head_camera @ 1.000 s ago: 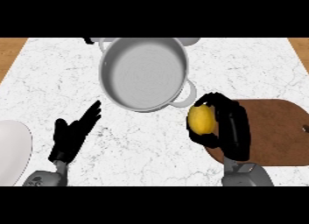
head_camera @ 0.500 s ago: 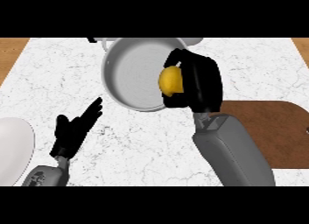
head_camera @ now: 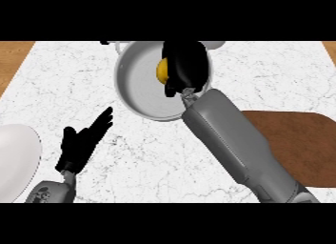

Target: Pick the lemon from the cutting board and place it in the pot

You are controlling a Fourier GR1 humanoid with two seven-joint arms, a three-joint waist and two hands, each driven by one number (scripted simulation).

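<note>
The right hand hangs over the pot, its fingers curled round the lemon, which shows as a yellow patch at the hand's left side. That is the relation the release turns on: the lemon sits above the pot's open mouth, inside the rim's outline and near its middle, so a drop from here should land within the walls, as far as this steep view lets one judge height. The lemon's long axis seems to run roughly up the view, though the hand hides most of it. The pot looks bare inside, pale grey with nothing on its floor. The board lies well to the right, with nothing on it. The left hand rests open at lower left, fingers straight, beside a white plate, far from the work.
</note>
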